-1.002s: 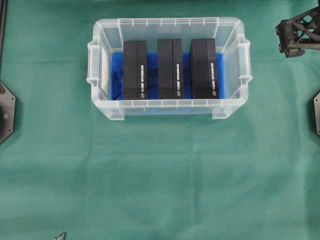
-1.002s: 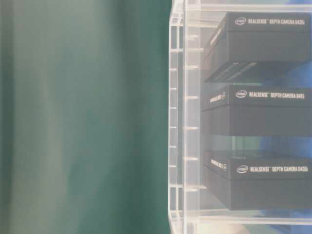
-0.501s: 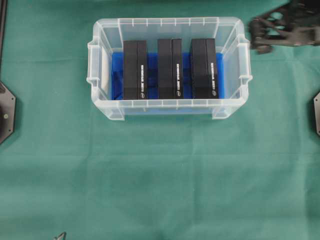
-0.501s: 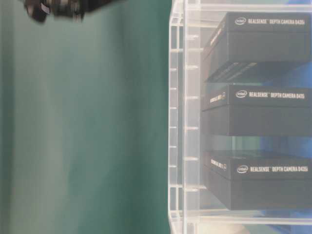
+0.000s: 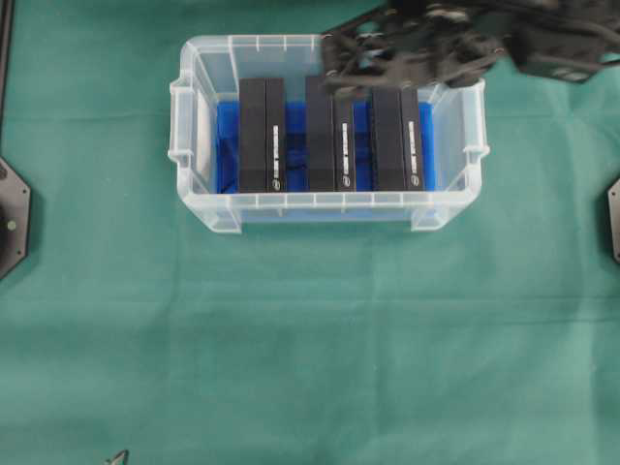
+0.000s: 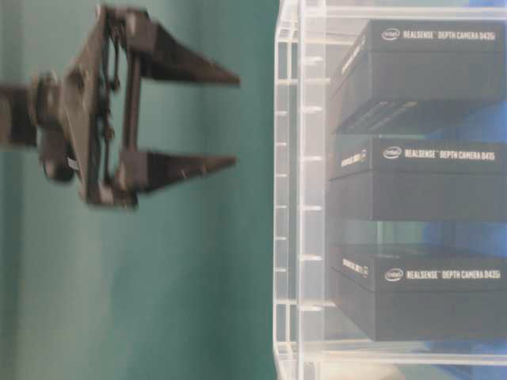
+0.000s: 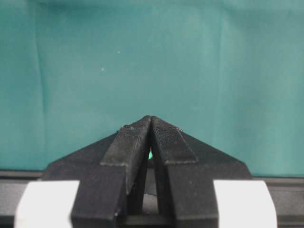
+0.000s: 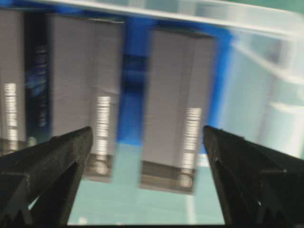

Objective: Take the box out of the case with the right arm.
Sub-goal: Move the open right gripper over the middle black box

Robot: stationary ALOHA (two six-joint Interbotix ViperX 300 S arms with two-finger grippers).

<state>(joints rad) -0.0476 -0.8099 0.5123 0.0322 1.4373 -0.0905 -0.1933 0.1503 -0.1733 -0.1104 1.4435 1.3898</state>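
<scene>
The clear case with a blue bottom holds three black boxes: left, middle and right. The black lattice right arm reaches in from the upper right. Its right gripper hangs above the case's back edge, over the far ends of the middle and right boxes. From table level the right gripper is open and empty, its fingers pointing at the case. In the blurred right wrist view, boxes lie below the spread fingers. The left gripper is shut on nothing over green cloth.
Green cloth covers the table all around the case. Black mounts sit at the left edge and the right edge. The case's clear wall rises to the right of the boxes in the right wrist view.
The right arm has swept in from the upper right corner to over the case's back edge, and has come into the table-level view. The boxes, the case and the left gripper have not moved.
</scene>
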